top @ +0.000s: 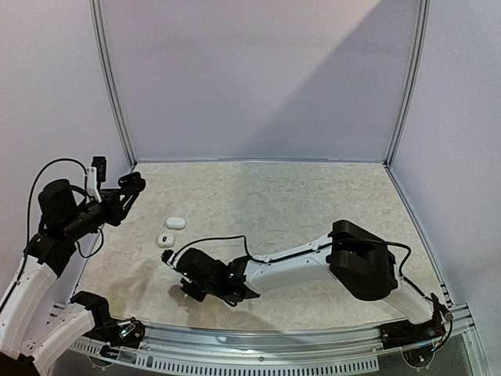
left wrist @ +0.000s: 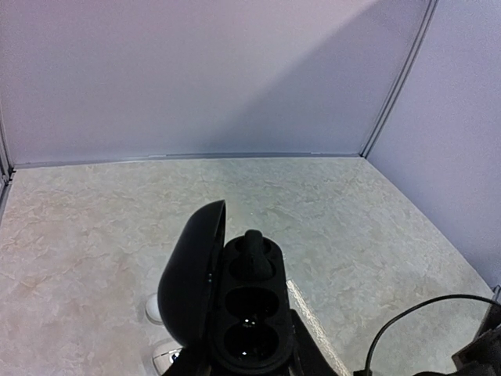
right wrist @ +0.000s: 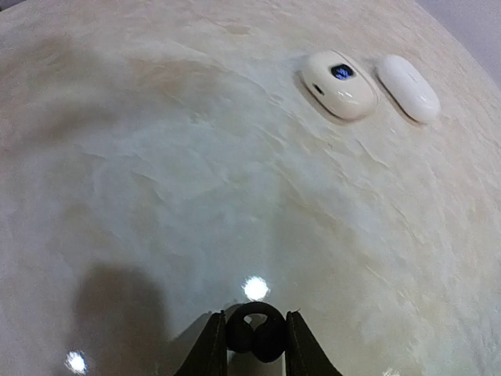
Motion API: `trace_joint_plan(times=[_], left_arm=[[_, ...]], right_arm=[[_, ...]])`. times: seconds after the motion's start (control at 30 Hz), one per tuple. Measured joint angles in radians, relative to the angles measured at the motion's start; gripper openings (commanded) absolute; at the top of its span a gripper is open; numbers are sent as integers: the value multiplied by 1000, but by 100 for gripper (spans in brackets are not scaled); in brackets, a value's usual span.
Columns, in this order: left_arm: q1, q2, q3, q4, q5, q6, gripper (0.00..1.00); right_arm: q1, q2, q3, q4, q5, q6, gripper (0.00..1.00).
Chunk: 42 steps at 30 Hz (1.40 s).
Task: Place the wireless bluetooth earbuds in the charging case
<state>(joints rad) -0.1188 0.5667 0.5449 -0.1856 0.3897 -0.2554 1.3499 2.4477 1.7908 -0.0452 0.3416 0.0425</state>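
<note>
A black earbud (right wrist: 254, 337) is pinched in the right tool (right wrist: 254, 321), low over the worktop (right wrist: 196, 157), ready to be carried. The left tool (top: 127, 190) holds the case (left wrist: 246, 313) up with its lid open, so the earbud can go in.

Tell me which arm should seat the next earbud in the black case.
Right. The right gripper is shut on a black earbud, so it has the piece to deliver. The left gripper is occupied holding up the open black case, an empty socket showing, and cannot pick anything.
</note>
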Motion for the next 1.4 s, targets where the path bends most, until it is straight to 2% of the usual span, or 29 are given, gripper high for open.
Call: trace_joint_plan(times=[0.17,0.4,0.7,0.87,1.2,1.4], left_arm=[[0,0,0,1,14,1,0],[0,1,-2,13,76,18,0],[-4,15,-2,43,132,27,0],[-6,21,-2,49,144,29,0],[-8,23,-2,53,149,31,0],[-8,23,-2,53,149,31,0]], right_arm=[[-10,-164,-186,-64,122,122,18],[-16,-414,-439,-248,240,403,17],[-16,-534,-613,-506,250,758,20],[-16,-535,-618,-573,236,845,28],[-18,-535,-610,-602,177,894,46],[-29,-541,-604,-609,167,875,69]])
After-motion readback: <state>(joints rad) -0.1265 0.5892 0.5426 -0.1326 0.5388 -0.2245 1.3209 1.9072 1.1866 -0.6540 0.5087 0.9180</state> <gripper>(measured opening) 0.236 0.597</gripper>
